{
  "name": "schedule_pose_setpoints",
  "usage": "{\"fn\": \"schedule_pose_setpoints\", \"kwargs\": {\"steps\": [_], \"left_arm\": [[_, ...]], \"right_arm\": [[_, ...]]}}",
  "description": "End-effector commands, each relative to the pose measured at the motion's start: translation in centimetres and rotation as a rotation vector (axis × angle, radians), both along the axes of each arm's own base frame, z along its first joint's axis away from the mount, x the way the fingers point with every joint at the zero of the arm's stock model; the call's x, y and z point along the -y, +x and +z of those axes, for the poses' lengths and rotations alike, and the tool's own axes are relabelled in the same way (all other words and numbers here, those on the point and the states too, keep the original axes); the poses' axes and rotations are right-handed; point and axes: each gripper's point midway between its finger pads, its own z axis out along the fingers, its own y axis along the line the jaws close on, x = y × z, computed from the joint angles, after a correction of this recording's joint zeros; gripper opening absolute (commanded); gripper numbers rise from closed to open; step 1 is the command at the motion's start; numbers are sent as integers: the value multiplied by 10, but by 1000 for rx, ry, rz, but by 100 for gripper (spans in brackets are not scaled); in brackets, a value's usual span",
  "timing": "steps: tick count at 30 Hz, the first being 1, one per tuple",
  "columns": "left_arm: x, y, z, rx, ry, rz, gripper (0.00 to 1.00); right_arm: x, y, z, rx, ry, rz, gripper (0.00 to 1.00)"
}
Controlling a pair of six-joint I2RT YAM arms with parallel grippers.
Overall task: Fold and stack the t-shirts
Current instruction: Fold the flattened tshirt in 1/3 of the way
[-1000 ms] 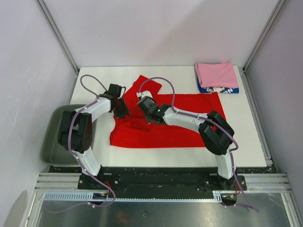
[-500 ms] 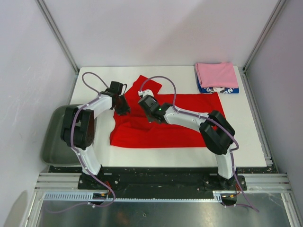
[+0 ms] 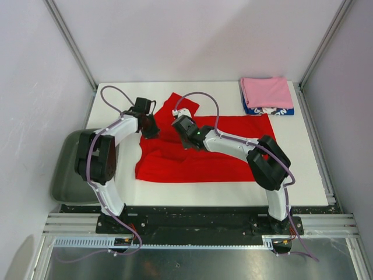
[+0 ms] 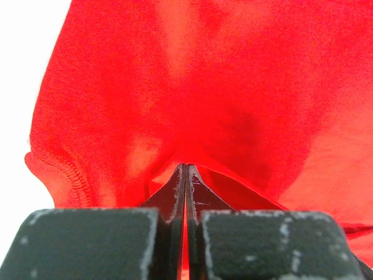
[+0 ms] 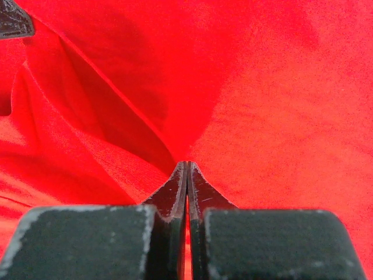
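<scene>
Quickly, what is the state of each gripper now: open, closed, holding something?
Left gripper: closed, pinching the red t-shirt.
Right gripper: closed, pinching the same red t-shirt.

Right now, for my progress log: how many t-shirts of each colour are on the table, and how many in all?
red t-shirt: 1, spread out, pinched by the left gripper and the right gripper
pink t-shirt: 1, folded, on top of the blue one
blue t-shirt: 1, folded, under the pink one
Total: 3
</scene>
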Motion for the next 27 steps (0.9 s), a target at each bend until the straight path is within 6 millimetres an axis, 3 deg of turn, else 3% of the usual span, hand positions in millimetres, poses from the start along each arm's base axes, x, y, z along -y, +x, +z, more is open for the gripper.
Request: {"fn": "schedule_pose_setpoints", "kwargs": {"steps": [1,9,16,21,27], "left_arm": [[6,16,49,136,-24,-31,0],[7,23,81,212,-39,-28,0],[0,23,92,241,-19,3,0],[5,27,93,241,-30,-28,0],[22,32,79,204,-59,-96,0]], "right_arm": [[2,11,43,81,71,-42,0],[8,23,58,116,86,-64,0],[10,36,61,138,76,-77,0],[12,42,56,133,61,-91,0],[23,39,42,96,49,-131,0]]}}
